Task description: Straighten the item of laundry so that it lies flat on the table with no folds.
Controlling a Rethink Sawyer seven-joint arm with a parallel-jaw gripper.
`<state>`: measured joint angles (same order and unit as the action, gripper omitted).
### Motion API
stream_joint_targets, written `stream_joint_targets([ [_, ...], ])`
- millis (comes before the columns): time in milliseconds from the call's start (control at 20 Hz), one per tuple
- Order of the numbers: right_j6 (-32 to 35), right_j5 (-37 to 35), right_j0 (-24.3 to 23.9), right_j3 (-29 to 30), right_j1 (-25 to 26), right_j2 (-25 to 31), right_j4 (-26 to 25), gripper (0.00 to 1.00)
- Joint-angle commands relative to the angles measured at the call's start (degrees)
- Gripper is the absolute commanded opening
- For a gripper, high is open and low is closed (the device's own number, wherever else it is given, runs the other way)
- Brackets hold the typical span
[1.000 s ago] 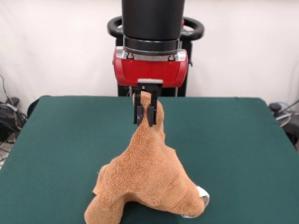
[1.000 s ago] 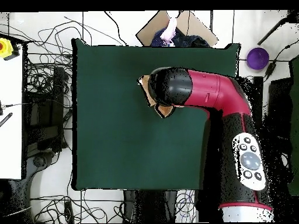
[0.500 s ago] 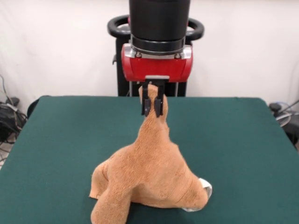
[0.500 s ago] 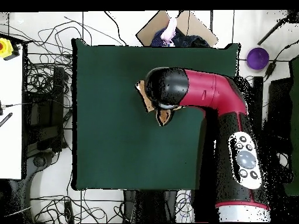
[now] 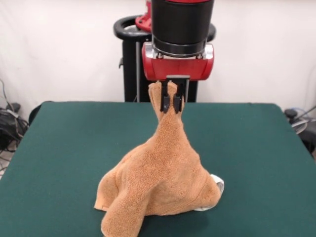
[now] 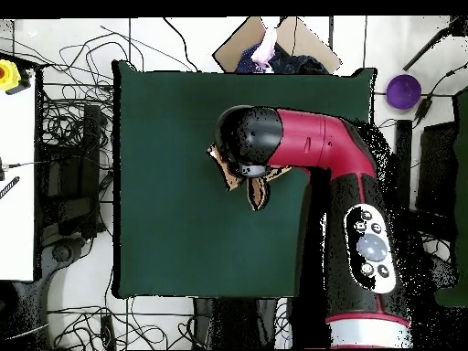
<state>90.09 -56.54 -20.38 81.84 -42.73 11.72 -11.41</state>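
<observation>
Here, by item:
Gripper: the gripper [image 5: 171, 101] hangs above the table's middle, its two black fingers [image 5: 164, 101] pressed together on a pinch of the towel, with a tuft of cloth poking up between them.
Towel: the orange-tan towel [image 5: 160, 185] is drawn up into a tent, narrow at the top where it is pinched and widening downward into a crumpled mound.
Towel's lower part: the bottom edges rest on the table, one lobe reaching toward the front view's lower edge, another spreading to the left of the mound.
Tag: a small white tag [image 5: 218, 185] shows at the mound's right edge in the front view, lying on the felt.
Table: the dark green table [image 5: 69, 148] carries the towel in its nearer half in the front view, with bare felt on both sides and behind.
Arm: the red and black arm [image 6: 315, 151] comes down over the towel; from overhead it hides nearly all of the cloth, and only small orange scraps [image 6: 259, 192] show beside the black wrist.
Surroundings: cables [image 6: 64, 119] lie on the floor off one side of the table, and a purple round thing [image 6: 403, 91] sits off a far corner in the overhead view.
</observation>
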Motion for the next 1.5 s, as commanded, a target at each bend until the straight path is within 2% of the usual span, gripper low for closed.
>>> stream_joint_targets([
  [50,1.11,-4.23,0.74,3.72,0.92,-0.23,-2.68,0.0],
  [750,0.74,1.08,-0.81,9.61,0.41,-0.35,-4.15,0.0],
  [1500,2.28,3.55,-0.8,5.71,3.75,0.95,-6.13,0.0],
])
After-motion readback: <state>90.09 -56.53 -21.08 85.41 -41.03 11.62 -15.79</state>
